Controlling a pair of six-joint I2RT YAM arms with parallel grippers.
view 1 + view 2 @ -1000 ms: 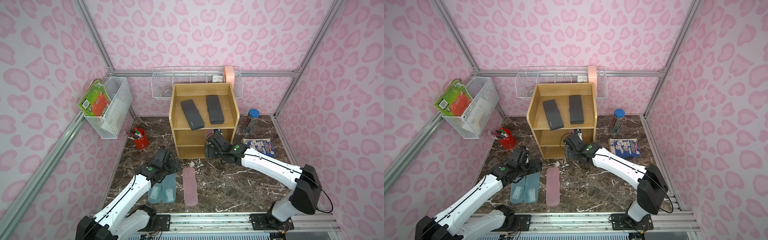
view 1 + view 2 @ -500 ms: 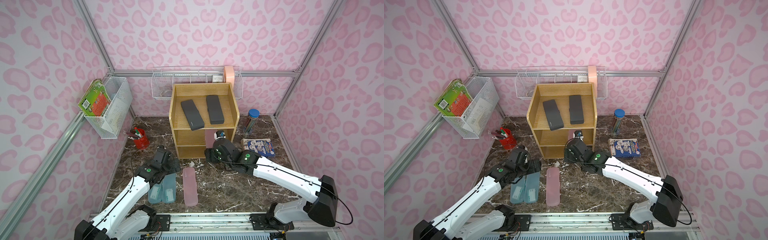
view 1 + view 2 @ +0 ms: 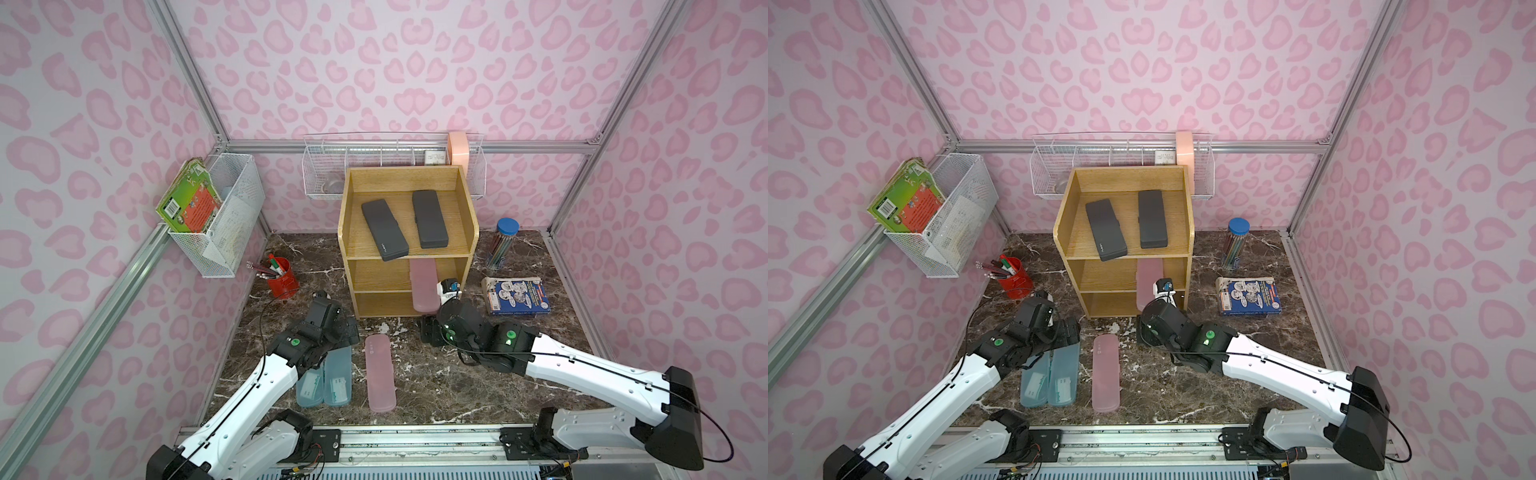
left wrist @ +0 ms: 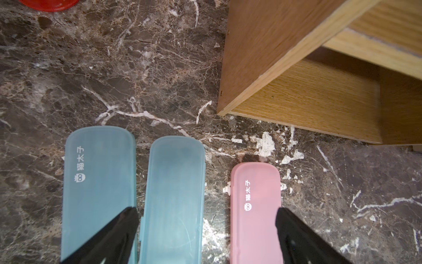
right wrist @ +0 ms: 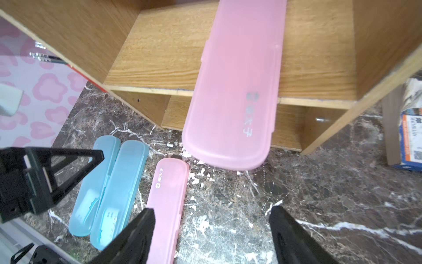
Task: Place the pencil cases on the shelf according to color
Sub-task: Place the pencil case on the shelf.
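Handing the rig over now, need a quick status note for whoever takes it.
Left claw: open, empty, above the table.
Right claw: open, empty, facing the shelf.
Done: two black cases on the top tier; one pink case on the middle tier, overhanging its front edge.
Left to do: second pink case and two teal cases, lying on the table.

The middle level of the shelf (image 3: pixel 374 274) has bare wood on its left side. A pink case (image 3: pixel 423 282) lies on the right side and sticks out past the front edge, hanging over part of the bottom opening, which seems open though its back is dark. On the counter (image 3: pixel 449 395), a thin strip of bare stone runs between the two touching blue cases (image 3: pixel 332 382) and the other pink case (image 3: pixel 379 374), with a wide bare patch to its right.
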